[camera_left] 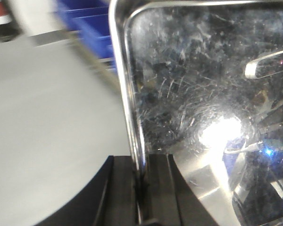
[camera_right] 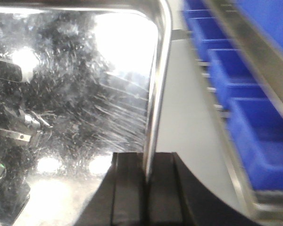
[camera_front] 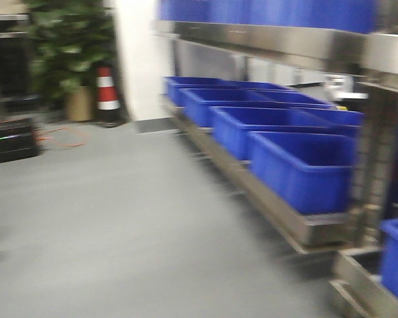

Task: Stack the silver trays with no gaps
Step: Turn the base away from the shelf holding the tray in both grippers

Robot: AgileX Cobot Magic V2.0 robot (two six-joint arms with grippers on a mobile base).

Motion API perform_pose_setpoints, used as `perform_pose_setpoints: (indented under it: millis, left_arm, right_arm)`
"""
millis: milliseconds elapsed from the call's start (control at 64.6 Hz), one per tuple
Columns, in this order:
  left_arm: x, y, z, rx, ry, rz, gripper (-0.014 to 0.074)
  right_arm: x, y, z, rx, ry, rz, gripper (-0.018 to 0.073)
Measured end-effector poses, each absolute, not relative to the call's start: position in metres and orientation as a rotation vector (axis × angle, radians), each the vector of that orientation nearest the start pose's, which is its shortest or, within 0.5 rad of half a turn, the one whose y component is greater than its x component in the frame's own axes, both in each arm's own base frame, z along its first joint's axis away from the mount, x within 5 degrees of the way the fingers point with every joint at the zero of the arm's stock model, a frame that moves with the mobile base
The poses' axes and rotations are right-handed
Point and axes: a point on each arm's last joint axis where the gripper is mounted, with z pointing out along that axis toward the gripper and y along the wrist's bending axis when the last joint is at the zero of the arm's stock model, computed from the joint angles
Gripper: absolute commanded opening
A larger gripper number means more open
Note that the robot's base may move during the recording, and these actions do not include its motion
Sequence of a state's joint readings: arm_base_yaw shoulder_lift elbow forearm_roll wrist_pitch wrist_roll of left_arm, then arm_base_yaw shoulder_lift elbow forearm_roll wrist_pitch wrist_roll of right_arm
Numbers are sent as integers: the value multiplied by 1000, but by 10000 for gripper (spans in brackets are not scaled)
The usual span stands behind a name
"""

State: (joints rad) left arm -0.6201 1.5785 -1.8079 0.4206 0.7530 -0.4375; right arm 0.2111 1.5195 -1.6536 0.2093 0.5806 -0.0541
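- The left rim of a silver tray (camera_left: 203, 84) is clamped between the closed jaws of the left gripper (camera_left: 140, 188).
- The right rim is clamped in the same way by the right gripper (camera_right: 146, 188).
- The tray is held clear of the grey floor (camera_front: 119, 218), near a row of blue bins (camera_front: 305, 165) seated on a steel rack (camera_front: 278, 215).
- The front view is blurred.

No readable text, labels, brands or numbers anywhere; too blurred to make out any lettering.
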Motion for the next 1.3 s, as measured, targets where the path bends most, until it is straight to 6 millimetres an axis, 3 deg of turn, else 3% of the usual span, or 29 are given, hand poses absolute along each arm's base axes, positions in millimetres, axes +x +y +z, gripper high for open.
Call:
perform_pose_setpoints:
  millis: [1301]
  left_arm:
    - [300,-183,472,297,1926,-212,-8]
  right_arm:
    - [338,84,453,-162,1924,337,-79]
